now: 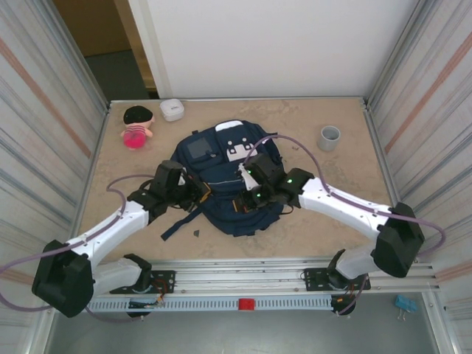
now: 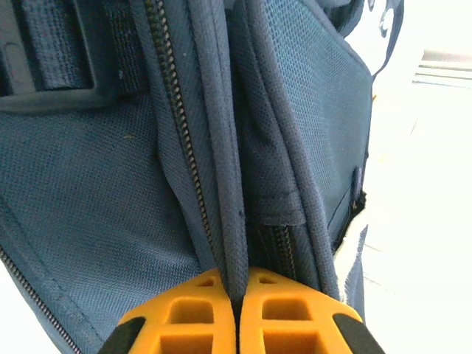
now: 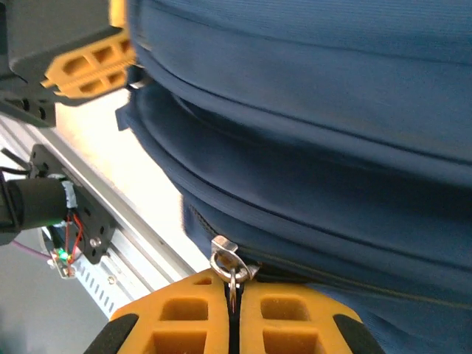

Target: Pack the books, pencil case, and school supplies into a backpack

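With large navy blue fabric backpack (image 1: 221,158) mid counter (image 1: 346,162), left hand (image 2: 237,293) pressed together on its piped seam fold (image 2: 234,221), right hand (image 3: 230,299) pinching the small metal zipper pull (image 3: 227,258) at the near edge: risk of thin pull slipping free, or backpack dragging, under a skewed tug.

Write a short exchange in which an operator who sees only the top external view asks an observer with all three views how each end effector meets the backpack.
Operator: Is the left end effector holding the backpack?
Observer: Yes, it is shut on a piped fabric seam beside the zipper teeth.
Operator: And the right end effector?
Observer: It is shut on the metal zipper pull, whose ring stands clear of the jaws.
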`<state>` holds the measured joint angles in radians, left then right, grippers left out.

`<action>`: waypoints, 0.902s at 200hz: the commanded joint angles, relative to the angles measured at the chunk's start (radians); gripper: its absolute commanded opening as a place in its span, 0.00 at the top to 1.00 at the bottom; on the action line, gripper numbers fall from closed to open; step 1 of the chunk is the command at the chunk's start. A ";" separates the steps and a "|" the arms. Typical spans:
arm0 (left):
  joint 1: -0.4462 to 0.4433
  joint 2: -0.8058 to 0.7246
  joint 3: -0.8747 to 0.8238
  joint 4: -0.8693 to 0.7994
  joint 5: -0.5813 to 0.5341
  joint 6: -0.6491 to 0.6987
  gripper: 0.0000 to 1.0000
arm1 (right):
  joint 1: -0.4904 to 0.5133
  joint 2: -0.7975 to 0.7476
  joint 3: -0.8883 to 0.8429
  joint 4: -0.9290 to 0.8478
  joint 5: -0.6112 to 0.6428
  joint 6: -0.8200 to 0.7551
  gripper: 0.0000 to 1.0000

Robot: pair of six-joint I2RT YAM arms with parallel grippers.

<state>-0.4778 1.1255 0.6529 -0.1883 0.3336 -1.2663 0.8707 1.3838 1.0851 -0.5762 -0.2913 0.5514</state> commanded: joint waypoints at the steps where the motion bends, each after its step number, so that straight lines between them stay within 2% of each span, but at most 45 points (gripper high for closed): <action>1: 0.093 -0.021 0.007 -0.154 -0.076 0.159 1.00 | -0.042 -0.121 -0.034 -0.128 -0.039 -0.030 1.00; 27: 0.145 -0.021 0.022 -0.196 -0.036 0.244 1.00 | -0.114 -0.171 -0.086 -0.142 -0.049 -0.046 1.00; 53: 0.181 -0.027 0.057 -0.273 -0.069 0.345 1.00 | -0.204 -0.178 -0.101 -0.164 -0.076 -0.099 1.00; 89: 0.206 -0.045 0.082 -0.293 -0.103 0.485 1.00 | -0.216 -0.172 -0.096 -0.102 -0.183 -0.121 1.00; 102: 0.206 -0.066 0.096 -0.286 -0.096 0.558 0.78 | -0.201 -0.171 -0.097 -0.073 -0.206 -0.114 1.00; 114: 0.199 -0.093 0.115 -0.282 -0.089 0.669 0.42 | -0.196 -0.172 -0.094 -0.057 -0.218 -0.109 1.00; 120: 0.186 -0.111 0.128 -0.287 -0.101 0.734 0.33 | -0.196 -0.173 -0.095 -0.052 -0.224 -0.107 1.00; 145: 0.060 -0.191 0.159 -0.266 -0.185 1.044 0.29 | -0.197 -0.166 -0.090 -0.045 -0.235 -0.099 1.00; 162: -0.040 -0.224 0.135 -0.181 -0.119 1.266 0.30 | -0.193 -0.165 -0.087 -0.038 -0.242 -0.095 1.00; 180: -0.144 -0.189 0.132 -0.111 -0.062 1.416 0.29 | -0.190 -0.164 -0.082 -0.028 -0.250 -0.092 1.00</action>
<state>-0.5171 0.9134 0.7765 -0.3996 0.2234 -0.2176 0.6727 1.2575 0.9886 -0.6342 -0.4763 0.4614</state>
